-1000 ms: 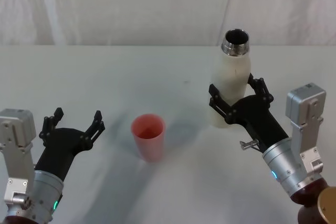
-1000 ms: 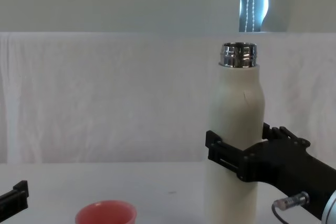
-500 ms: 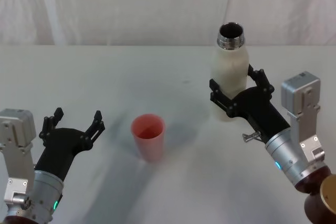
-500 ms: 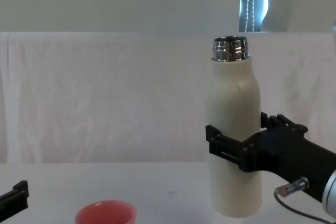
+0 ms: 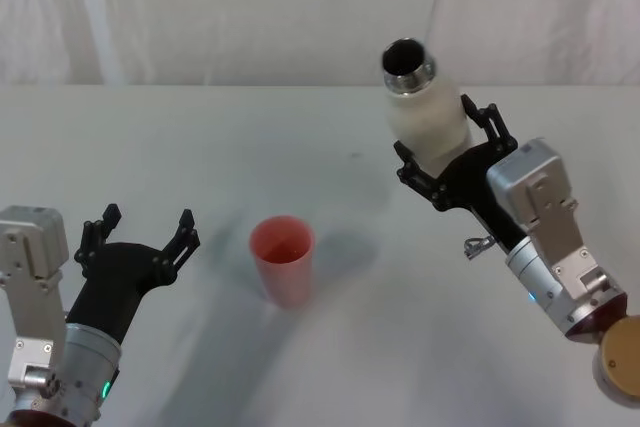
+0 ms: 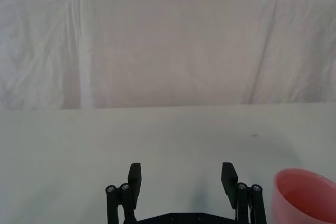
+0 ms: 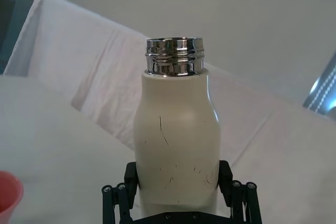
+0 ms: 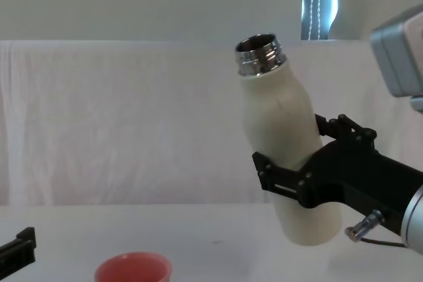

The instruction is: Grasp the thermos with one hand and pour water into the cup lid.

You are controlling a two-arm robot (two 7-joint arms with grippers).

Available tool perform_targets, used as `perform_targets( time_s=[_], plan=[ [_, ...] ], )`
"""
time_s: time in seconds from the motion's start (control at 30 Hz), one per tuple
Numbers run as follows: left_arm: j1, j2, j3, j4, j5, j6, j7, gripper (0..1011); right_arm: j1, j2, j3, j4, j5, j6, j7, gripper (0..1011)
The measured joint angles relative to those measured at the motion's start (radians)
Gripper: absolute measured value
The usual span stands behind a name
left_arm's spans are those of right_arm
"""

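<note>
I've got the right end effector (image 8: 291,179) clamped on the thermos (image 8: 281,143), now lifted higher and tipped toward the cup lid (image 5: 283,259); left end effector (image 5: 140,237) sits open.

thermos (image 8: 284,137): matt cream body with fine dark scratches; glossy threaded steel neck.
cup lid (image 5: 283,258): smooth pink plastic, satin.
right tool (image 5: 447,154): matt black fingers.
table (image 5: 200,147): matt white.
backdrop (image 6: 157,51): creased white cloth.

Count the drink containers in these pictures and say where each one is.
2. The thermos is held off the table, tilted, in the right gripper. The cup lid stands on the table between the arms.
</note>
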Motion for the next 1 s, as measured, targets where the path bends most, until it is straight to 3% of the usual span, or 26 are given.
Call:
perform_targets(
  time_s=[0.37,1.0],
  plan=[
    [0.0,0.0,0.0,0.0,0.0,0.0,0.0,1001,0.03,0.047,-0.05,0.002,-0.168,0.005,-0.018,951],
    [0.0,0.0,0.0,0.0,0.0,0.0,0.0,1001,0.044,0.072,-0.108,0.018,-0.363,0.03,-0.102,951]
  ],
)
